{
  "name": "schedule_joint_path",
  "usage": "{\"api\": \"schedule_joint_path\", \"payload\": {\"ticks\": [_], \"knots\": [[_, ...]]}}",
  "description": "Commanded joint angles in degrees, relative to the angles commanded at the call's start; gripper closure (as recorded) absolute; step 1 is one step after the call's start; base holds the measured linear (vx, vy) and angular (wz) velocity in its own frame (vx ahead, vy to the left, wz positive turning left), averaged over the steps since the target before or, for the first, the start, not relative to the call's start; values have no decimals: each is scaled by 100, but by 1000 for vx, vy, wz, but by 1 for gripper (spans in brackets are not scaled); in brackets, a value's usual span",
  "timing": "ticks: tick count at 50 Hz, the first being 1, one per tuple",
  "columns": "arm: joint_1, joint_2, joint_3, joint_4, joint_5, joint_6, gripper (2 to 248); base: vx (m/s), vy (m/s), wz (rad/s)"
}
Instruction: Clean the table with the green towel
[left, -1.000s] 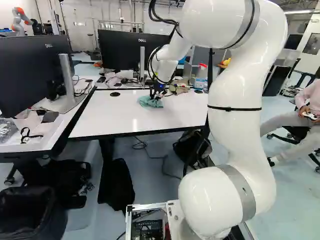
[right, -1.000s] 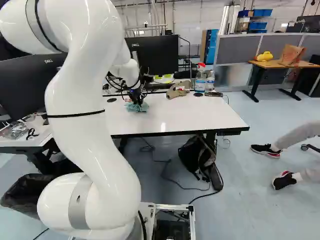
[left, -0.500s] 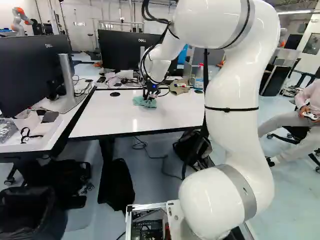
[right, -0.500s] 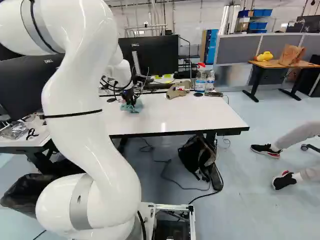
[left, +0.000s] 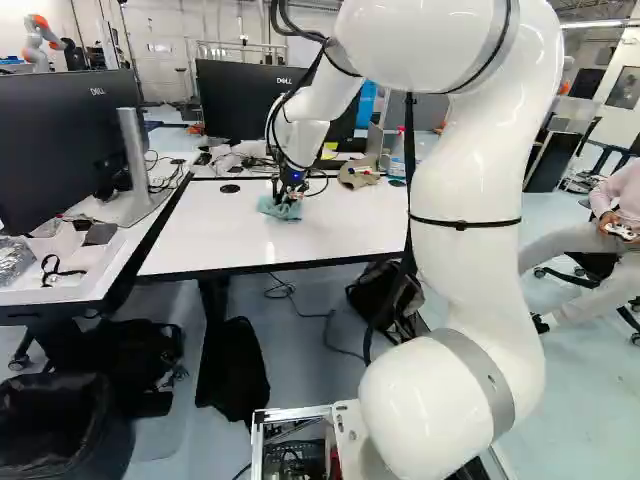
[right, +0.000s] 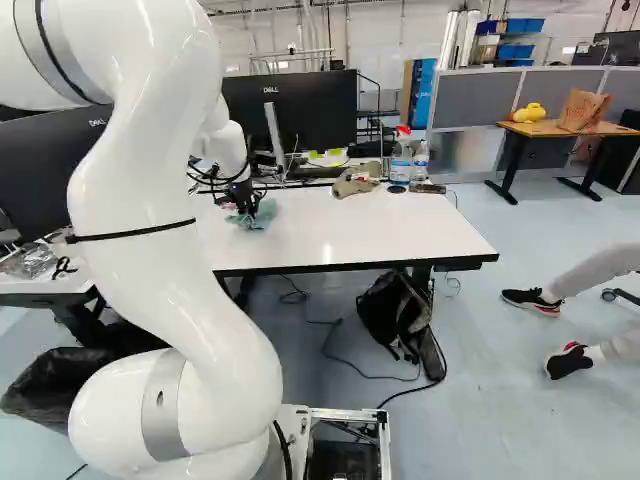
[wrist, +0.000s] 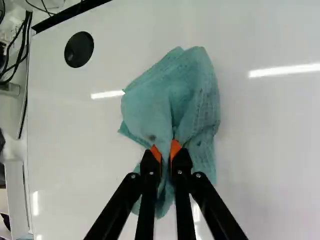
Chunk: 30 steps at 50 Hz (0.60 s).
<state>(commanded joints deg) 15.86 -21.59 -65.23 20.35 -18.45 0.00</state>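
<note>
gripper (left: 288, 197) nearly closed, both orange pads (wrist: 175, 147) clamped on a bunched fold of the green towel (wrist: 192, 105). towel spreads on the white table (left: 330, 240), ahead of, under and beside the fingertips; a black disc (wrist: 79, 49) sits near it. towel's underside hidden; finger contact too small to make out in both base views.

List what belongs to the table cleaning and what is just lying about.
For the job:
- green towel, pinched in the hand
- white table under it

Just lying about, it seems:
- crumpled tan item on the table
- spray bottle by its far edge
- black backpack below
</note>
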Motion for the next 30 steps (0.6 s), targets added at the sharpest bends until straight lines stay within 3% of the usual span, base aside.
{"api": "schedule_joint_path", "payload": {"ticks": [30], "knots": [[500,387,488,0,0,0,209,0,0,0]]}}
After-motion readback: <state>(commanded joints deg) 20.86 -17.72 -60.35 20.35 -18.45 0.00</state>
